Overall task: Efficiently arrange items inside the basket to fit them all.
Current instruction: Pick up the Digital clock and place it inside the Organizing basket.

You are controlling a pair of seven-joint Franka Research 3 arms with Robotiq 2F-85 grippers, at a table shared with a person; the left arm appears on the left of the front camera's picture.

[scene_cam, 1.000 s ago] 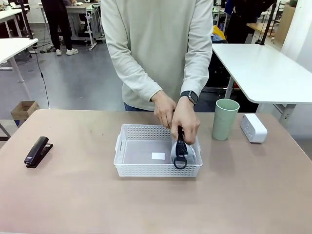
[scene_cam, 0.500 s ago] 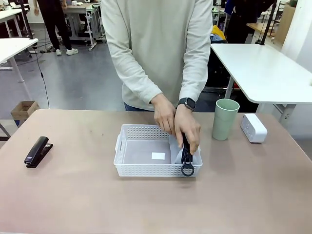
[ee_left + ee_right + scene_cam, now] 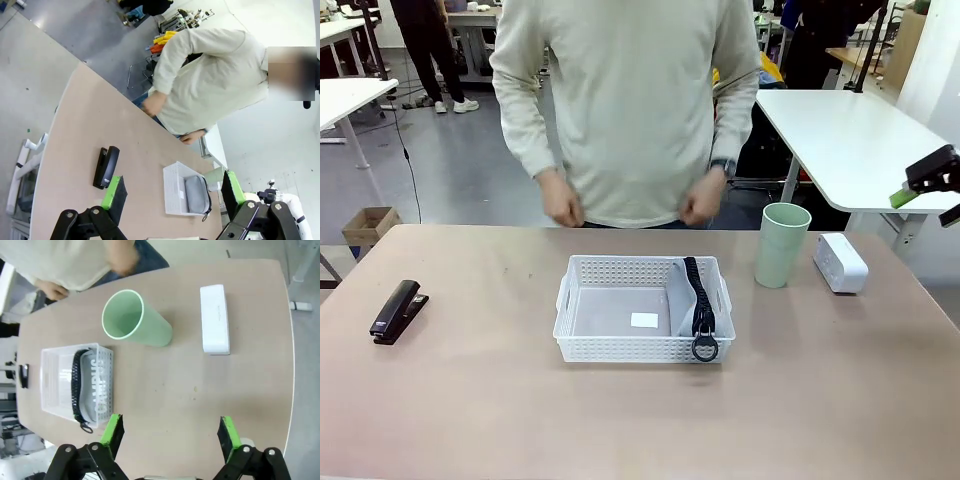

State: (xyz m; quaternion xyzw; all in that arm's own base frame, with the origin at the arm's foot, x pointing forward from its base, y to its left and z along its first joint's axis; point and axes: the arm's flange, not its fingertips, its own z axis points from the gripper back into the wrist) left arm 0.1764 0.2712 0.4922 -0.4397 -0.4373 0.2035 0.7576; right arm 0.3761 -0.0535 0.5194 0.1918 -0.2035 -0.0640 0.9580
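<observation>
Grey pouch (image 3: 692,300) stands on edge against white basket's (image 3: 620,262) right end wall, zipper up, probably to spare floor for the rest. Yet to go in: black stapler (image 3: 398,310) near tabletop's left edge, pale green cup (image 3: 781,245) and small white box (image 3: 840,262) toward far right corner. Holds left gripper (image 3: 172,192) and right gripper (image 3: 170,432) high, fingers spread, empty.

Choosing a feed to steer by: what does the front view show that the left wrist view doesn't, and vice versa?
Front, not left wrist: the right tool, open, raised near the table's right side. Left wrist, not front: the left tool, open, above the table. Both: stapler, basket, pouch at its right end, cup, box, the person.
</observation>
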